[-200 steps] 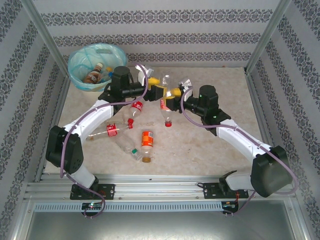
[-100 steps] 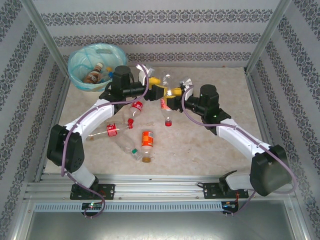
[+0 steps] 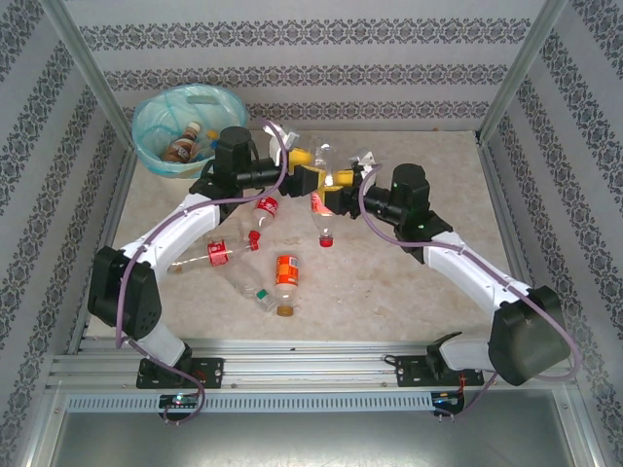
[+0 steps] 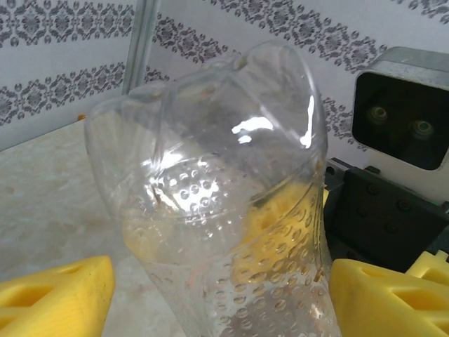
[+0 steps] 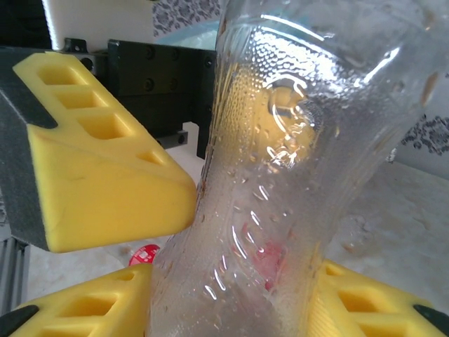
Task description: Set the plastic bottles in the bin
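Held bottle: clear plastic bottle, red cap down, up in the air to the right of the bin.
Right gripper: squeezed tight on this bottle.
Left gripper: wide open around its bottom end; one finger is clear of it, the other maybe touches.
Loose bottles: four lying on the table, in front of the bin.
Binned bottles: inside the bin.

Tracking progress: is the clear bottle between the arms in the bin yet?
Out. The bottle is between the arms mid-table, apart from the bin in the far-left corner.
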Controlling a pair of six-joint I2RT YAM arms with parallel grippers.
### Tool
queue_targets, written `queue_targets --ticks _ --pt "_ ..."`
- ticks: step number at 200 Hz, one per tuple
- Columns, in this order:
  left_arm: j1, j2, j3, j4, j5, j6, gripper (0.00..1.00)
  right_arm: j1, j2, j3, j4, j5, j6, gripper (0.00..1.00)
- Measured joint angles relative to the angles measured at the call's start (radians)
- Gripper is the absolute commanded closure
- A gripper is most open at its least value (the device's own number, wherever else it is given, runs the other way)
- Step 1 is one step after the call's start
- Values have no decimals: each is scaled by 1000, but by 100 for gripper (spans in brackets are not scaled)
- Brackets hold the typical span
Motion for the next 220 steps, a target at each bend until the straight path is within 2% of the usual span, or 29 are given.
queue_targets --ticks 67,100,138,167,195,220 --pt "0 -49 -45 136 138 -151 21 40 -75 2 11 -48 16 51" --pt "0 -76 -61 223 195 -230 28 73 -108 2 10 -69 18 51" --pt "0 -109 -76 340 229 -323 32 104 -121 29 -11 -119 23 50" --pt "0 -130 -98 406 248 -379 41 119 -121 45 -21 -141 37 50" --pt "0 -166 -130 410 245 -387 52 134 -133 47 -32 -137 37 44" --pt "0 -214 -156 388 227 -361 53 158 -150 48 -46 -116 35 24"
